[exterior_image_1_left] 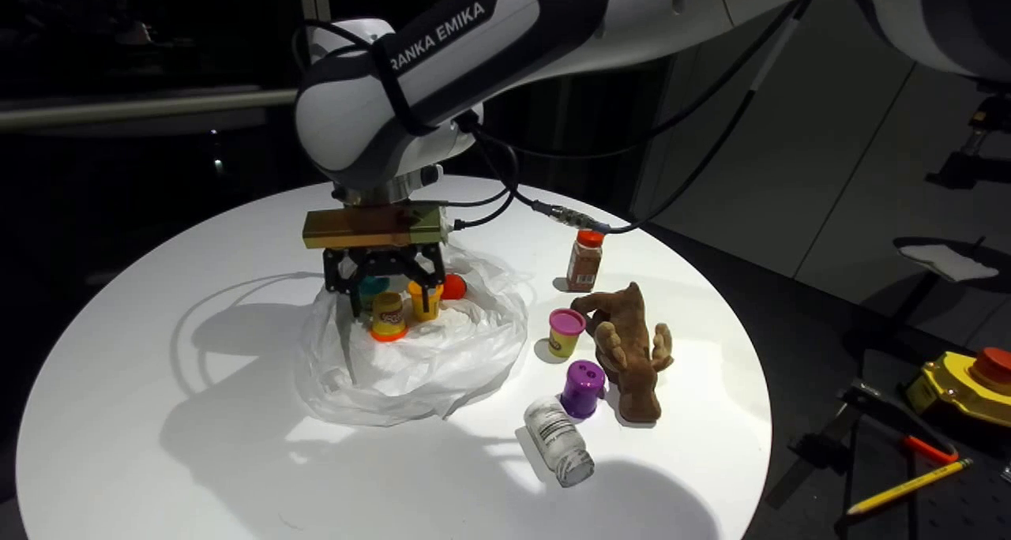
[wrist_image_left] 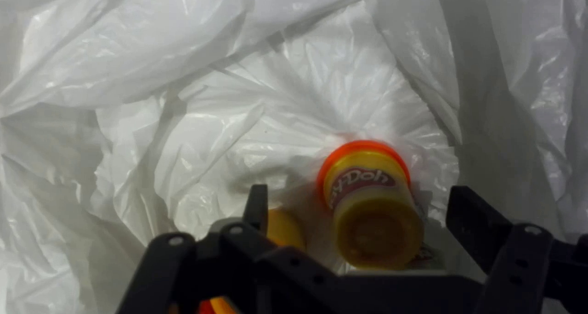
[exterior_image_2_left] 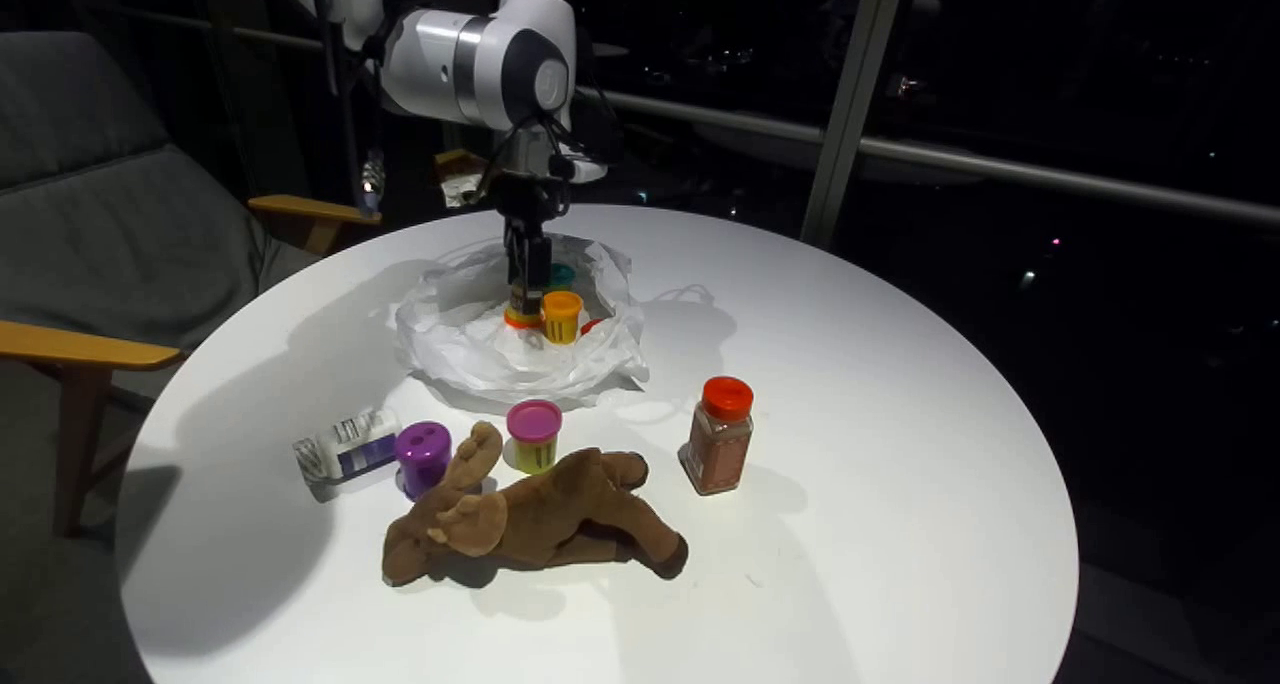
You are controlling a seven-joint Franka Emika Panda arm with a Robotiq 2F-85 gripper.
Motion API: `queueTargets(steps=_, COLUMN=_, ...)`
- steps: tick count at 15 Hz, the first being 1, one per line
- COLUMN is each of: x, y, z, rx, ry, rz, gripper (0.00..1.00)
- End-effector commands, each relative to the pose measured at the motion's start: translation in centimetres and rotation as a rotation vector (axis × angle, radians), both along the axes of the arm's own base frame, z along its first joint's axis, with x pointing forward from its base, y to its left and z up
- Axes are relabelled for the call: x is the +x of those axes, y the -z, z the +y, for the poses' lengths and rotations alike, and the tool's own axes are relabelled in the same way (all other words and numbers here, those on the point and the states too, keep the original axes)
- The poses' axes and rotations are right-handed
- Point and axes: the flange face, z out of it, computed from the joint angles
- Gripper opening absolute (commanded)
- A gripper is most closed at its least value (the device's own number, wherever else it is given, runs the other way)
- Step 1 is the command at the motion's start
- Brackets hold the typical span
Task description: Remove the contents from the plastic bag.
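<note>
1. Five items, presumably removed, sit beside the plastic bag (exterior_image_1_left: 478, 370) on the counter (exterior_image_2_left: 900, 524): moose toy (exterior_image_2_left: 555, 509), purple cup (exterior_image_1_left: 584, 390), pink-lidded cup (exterior_image_1_left: 565, 335), bottle (exterior_image_1_left: 557, 436), jar (exterior_image_2_left: 720, 449).
2. Left inside: yellow cup (wrist_image_left: 367, 204), orange cup (exterior_image_2_left: 562, 322), teal cup (exterior_image_2_left: 560, 277), red item (exterior_image_1_left: 454, 286).
3. Arm (exterior_image_1_left: 553, 43): over the plastic bag, fingers (wrist_image_left: 473, 227) downward.
4. Fingers: spread astride the yellow cup, empty.

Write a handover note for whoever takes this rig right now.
Gripper: open, holding nothing, one jaw to each side of the upturned yellow tub.
In the plastic bag: that tub, an orange tub, a teal tub and a red item, partly hidden.
Done, it seems: stuffed moose, pink-lidded tub, purple pot, white bottle and red-lidded jar are out on the table.
Left: those four in the bag; the yellow tub looks like the likely next pick.
</note>
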Motion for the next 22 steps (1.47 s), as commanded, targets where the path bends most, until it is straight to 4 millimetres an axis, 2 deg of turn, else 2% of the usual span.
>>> queueTargets(steps=1, x=1.3, y=0.2, z=-0.1, rx=0.037, ry=0.020, rz=-0.037, gripper=0.73)
queueTargets(steps=3, x=1.5, y=-0.3, z=0.2, rx=0.040, ry=0.018, rz=-0.042, gripper=0.68)
queueTargets(steps=8, x=1.3, y=-2.2, z=1.0, rx=0.037, ry=0.019, rz=-0.048, gripper=0.28)
queueTargets(steps=10, x=1.1, y=-2.8, z=1.2, rx=0.033, ry=0.019, rz=-0.046, gripper=0.17)
queueTargets(steps=13, x=0.6, y=-4.0, z=0.6, rx=0.022, ry=0.029, rz=-0.040, gripper=0.17)
queueTargets(steps=16, x=-0.7, y=-6.9, z=0.0, rx=0.012, ry=0.043, rz=-0.036, gripper=0.17)
queueTargets(steps=19, x=-2.7, y=-9.2, z=0.8, rx=0.001, ry=0.025, rz=-0.021, gripper=0.17)
queueTargets(steps=22, x=-5.5, y=-10.8, z=2.5, rx=0.016, ry=-0.031, rz=0.009, gripper=0.17)
